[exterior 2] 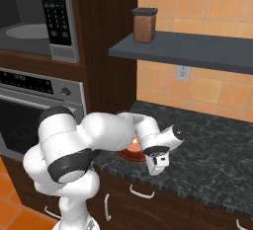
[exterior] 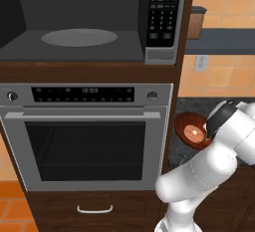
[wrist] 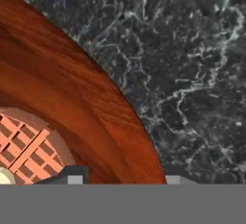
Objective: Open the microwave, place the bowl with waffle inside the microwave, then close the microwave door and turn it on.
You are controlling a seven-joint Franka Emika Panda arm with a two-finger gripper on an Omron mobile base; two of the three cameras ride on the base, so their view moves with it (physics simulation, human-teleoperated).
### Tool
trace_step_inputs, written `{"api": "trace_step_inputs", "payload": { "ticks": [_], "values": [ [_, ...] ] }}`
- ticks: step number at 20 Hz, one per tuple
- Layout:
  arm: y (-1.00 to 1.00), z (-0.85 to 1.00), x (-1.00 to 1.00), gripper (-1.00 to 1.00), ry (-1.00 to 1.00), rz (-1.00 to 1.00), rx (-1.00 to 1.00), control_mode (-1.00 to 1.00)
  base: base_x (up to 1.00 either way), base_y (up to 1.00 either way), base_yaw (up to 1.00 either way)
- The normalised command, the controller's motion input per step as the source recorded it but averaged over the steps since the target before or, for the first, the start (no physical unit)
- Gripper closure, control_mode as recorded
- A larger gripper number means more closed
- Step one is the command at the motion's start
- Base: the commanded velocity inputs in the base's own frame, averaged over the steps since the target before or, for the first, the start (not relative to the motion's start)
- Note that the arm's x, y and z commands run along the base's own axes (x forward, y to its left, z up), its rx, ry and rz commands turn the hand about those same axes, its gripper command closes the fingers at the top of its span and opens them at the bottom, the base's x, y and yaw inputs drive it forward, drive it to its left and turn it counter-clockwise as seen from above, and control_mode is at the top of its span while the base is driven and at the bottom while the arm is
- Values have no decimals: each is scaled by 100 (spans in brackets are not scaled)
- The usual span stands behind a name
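Two base cameras and one hand camera record the same instant. Microwave (exterior: 89, 22): built into the dark wooden cabinet, cavity exposed, with the grey turntable (exterior: 79, 37) lying bare on its floor and the black keypad panel (exterior: 165, 11) at its right. Directly below sits a steel oven (exterior: 87, 136) with a horizontal bar handle and a knob at each end of its control strip. To the right of the cabinet runs a dark speckled stone bench (exterior 2: 207, 140); above it a grey shelf (exterior 2: 188, 49) carries a brown canister with a dark lid (exterior 2: 145, 24), and a wall socket (exterior 2: 183, 72) is set in the orange tiles beneath the shelf.

Bowl (exterior: 191, 130): glossy reddish-brown, resting on the near left part of the bench, just beside the cabinet. The waffle (exterior: 192, 133) lies inside it, pale with a grid of ridges, near the bowl's middle.

Gripper (wrist: 126, 177): lowered over the bowl's rim, the arm bent down from the near side. In the hand view one fingertip (wrist: 77, 176) stands inside the bowl close to the waffle and the other outside over the stone, so the jaws straddle the rim at a partial opening; whether they press on the rim cannot be told.
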Motion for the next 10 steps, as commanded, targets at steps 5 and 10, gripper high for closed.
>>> {"api": "trace_step_inputs", "payload": {
  "ticks": [5,10],
  "values": [
    [0,4,-12,100,0,0,5,-100,0,0,0],
    [0,41,-72,100,-12,-3,5,-100,0,0,0]
  ]
}}
